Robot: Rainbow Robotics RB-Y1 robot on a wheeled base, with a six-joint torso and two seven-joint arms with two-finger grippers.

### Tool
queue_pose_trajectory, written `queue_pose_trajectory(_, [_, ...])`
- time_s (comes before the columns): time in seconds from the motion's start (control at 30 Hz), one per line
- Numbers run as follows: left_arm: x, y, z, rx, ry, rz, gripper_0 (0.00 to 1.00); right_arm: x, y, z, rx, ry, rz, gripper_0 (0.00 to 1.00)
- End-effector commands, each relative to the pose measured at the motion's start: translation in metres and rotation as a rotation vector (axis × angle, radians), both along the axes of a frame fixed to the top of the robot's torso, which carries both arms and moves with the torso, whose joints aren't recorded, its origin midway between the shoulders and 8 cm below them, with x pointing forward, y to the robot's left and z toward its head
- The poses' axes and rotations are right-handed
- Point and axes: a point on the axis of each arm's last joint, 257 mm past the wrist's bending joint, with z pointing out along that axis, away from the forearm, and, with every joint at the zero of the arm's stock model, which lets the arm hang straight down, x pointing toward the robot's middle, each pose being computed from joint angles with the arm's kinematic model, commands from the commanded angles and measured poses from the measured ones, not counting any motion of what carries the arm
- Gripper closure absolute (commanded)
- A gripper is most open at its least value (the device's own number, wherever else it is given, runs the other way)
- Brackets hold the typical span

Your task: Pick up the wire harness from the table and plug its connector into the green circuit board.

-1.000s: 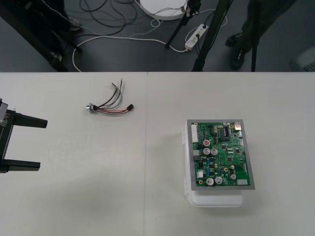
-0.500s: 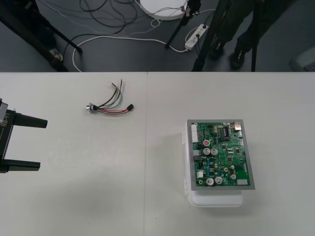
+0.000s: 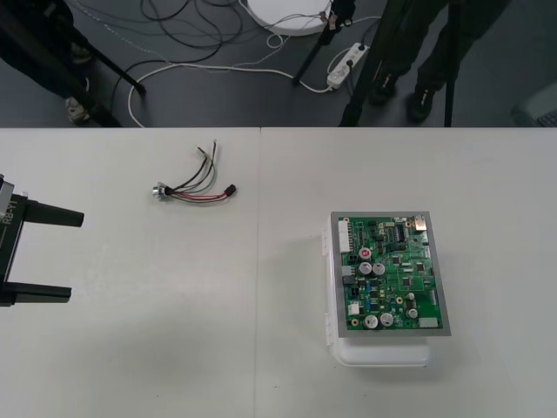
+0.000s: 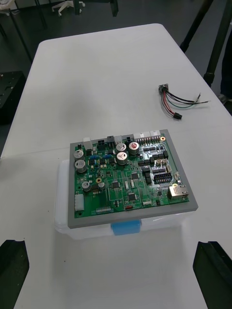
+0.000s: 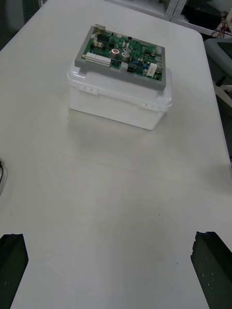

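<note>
Looking at the feeds, I'm seeing the wire harness (image 3: 196, 185) lying loose on the table (image 3: 157, 348), over on the robot's left half toward the far edge. Its round metal socket (image 3: 159, 191) is pointing toward the left side, and its little black plug (image 3: 231, 190) is sitting at the end nearer the middle seam. A few stray wire ends are fanning out toward the far edge. Nothing is touching it. The green circuit board (image 3: 392, 274) is sitting on its white base (image 3: 383, 353) on the right half, well apart from the harness, and the plug isn't in it. The left gripper (image 3: 77, 256) is hanging at the table's left edge, nearer me than the harness, with its fingers (image 3: 52, 213) spread wide and holding nothing. The right gripper (image 4: 111, 243) is looking down over the board from the right side, its fingers (image 4: 212, 270) also standing far apart and carrying nothing.
</note>
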Motion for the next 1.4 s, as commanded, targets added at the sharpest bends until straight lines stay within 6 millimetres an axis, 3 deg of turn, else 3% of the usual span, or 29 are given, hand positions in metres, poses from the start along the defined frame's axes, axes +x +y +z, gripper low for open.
queue_pose_trajectory(0.03, [-0.006,0.0161,-0.0024,0.045,0.043,0.027,0.0,0.0014,-0.0033,0.004,-0.047,-0.005,0.024,0.0])
queue_pose_trajectory(1.4, [-0.006,0.0161,-0.0024,0.045,0.043,0.027,0.0,0.0014,-0.0033,0.004,-0.047,-0.005,0.024,0.0])
